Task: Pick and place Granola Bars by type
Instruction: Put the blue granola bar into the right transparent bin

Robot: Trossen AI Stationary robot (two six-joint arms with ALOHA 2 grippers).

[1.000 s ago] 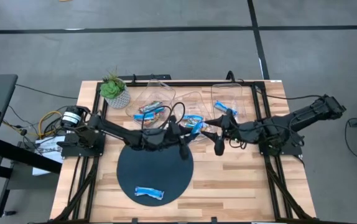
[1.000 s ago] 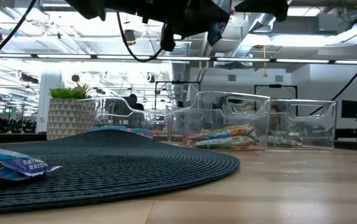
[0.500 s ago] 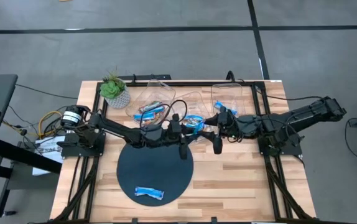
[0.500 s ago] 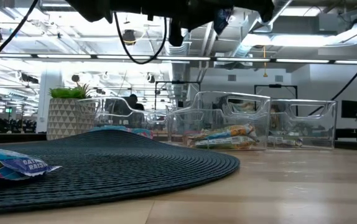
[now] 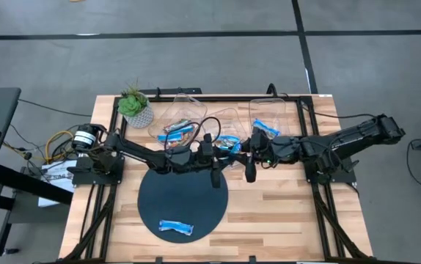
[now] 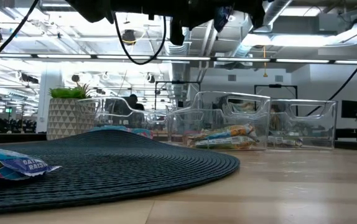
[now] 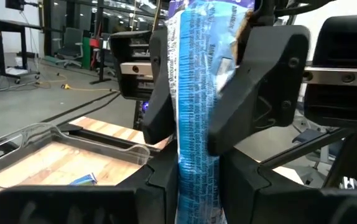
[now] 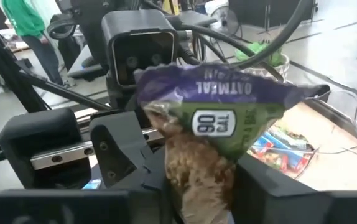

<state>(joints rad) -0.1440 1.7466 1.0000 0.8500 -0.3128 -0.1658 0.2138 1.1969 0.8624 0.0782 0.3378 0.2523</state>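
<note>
Leftward, the right gripper (image 5: pixel 249 146) has been brought; it is closing on the left gripper's light, crinkly bar (image 7: pixel 197 124), best held at its ends.

The granola bar (image 8: pixel 222 134) held in the right wrist view shows "OATMEAL" upside down on its purple band and "90" in a white badge on the green part. Print on the blue bar (image 7: pixel 196 112) is too fine to read.

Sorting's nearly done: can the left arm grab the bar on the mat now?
Probably not yet: the left pincer is shut on a held bar; otherwise the mat bar lies uncovered.
</note>
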